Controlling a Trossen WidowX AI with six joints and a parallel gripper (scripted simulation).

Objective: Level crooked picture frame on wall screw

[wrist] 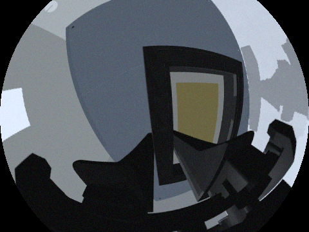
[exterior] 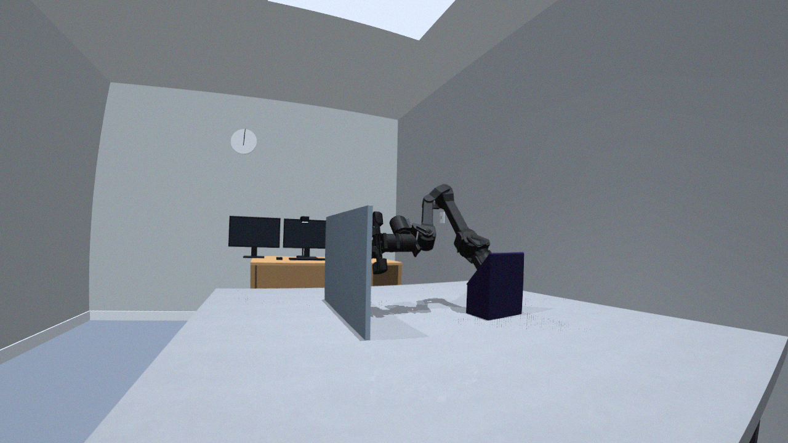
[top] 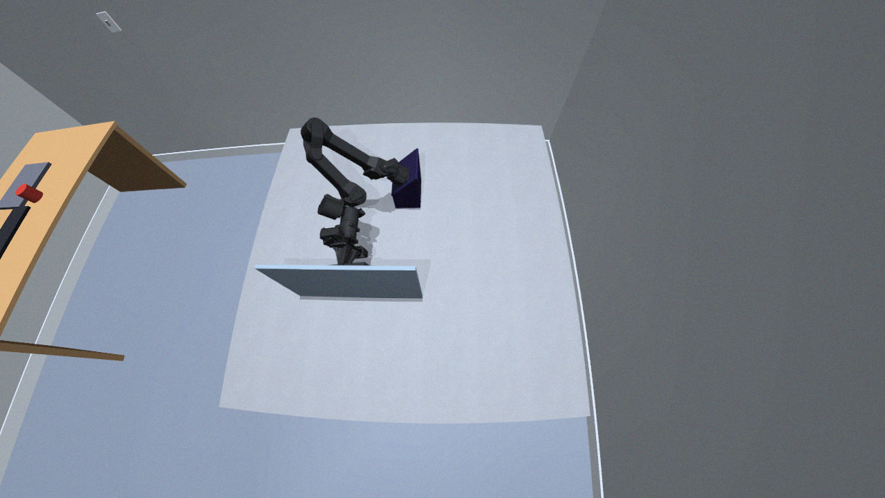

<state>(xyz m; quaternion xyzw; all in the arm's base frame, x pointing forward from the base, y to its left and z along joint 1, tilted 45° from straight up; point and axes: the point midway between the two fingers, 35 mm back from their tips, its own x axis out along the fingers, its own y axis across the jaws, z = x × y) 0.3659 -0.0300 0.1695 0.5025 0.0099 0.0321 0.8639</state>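
We had the frame (wrist: 158, 113) in front of the upright panel (top: 359, 283) (exterior: 346, 264) (wrist: 112, 64), its dark border around a pale mat and a yellow picture. Our gripper (top: 354, 261) (exterior: 377, 242) (wrist: 161, 135) was pinching one side bar of the frame, a finger on either side. We could not tell from the wrist view (it bent every straight edge) whether the frame hung level or was lifted off its screw. Our arm (top: 334, 176) (exterior: 457, 217) arched up from the purple block (top: 408, 195) (exterior: 495, 286) and down towards the panel, both standing on the pale table (top: 433, 371) (exterior: 441, 385).
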